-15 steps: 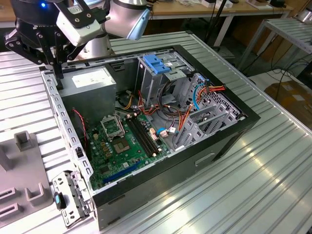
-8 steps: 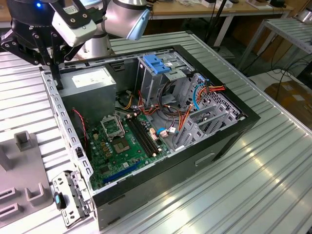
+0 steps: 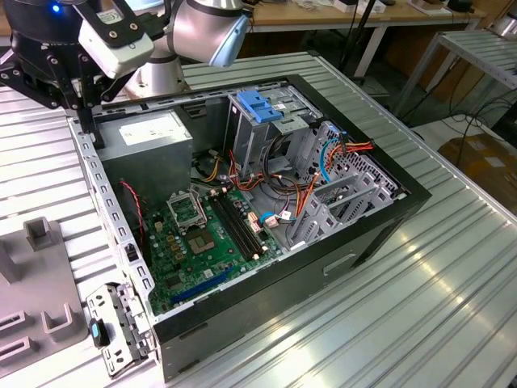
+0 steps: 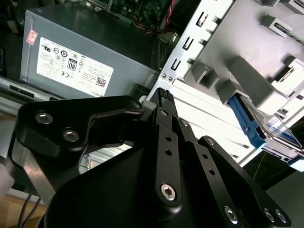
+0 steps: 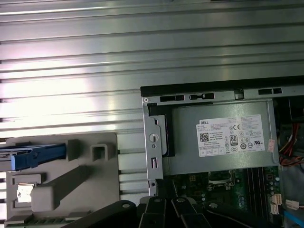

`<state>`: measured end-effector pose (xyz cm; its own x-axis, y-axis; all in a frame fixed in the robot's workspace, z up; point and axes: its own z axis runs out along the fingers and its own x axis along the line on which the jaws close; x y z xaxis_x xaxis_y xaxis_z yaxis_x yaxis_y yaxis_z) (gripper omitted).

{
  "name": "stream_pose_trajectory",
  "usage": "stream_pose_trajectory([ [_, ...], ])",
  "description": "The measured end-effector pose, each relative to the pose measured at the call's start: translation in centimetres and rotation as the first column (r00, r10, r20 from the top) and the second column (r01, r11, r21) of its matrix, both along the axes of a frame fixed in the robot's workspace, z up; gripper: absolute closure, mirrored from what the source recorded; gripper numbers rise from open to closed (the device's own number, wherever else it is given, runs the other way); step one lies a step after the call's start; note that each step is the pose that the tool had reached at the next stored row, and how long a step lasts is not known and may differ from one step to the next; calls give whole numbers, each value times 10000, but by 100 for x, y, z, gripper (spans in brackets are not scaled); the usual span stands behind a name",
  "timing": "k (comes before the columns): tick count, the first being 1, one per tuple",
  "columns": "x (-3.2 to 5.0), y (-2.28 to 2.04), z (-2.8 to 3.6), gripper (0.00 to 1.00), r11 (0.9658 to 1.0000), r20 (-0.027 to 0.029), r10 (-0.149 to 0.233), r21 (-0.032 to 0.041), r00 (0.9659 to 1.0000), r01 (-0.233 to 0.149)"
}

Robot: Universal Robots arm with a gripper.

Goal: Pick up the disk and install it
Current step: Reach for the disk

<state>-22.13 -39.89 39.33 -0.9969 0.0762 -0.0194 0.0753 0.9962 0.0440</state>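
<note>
arm: silver-grey rounded joints, one light-blue end cap. gripper: matte black linked plates, silver hex screws. white boxy camera housing at wrist; small blue light lit.

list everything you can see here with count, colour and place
ribbed silver metal table: one, silver, under everything
open black computer case: one, black, on table
grey metal power supply box: one, grey, inside case
green motherboard: one, green, case floor
light-blue plastic latch plate: one, blue, atop metal drive cage
grey plastic fixture: one, grey, beside case
blue-railed rectangular hard disk: one, blue, in fixture
black end effector: one, black, near power supply
</note>
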Motion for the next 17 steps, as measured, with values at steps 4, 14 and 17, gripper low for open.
stream_pose_trajectory([
  [4, -25, 0, 0, 89, 10000, 0, 0, 0, 10000, 0],
  [14, -91, 0, 0, 89, 10000, 0, 0, 0, 10000, 0],
  [17, -109, 0, 0, 89, 10000, -1, 0, 0, 10000, 0],
])
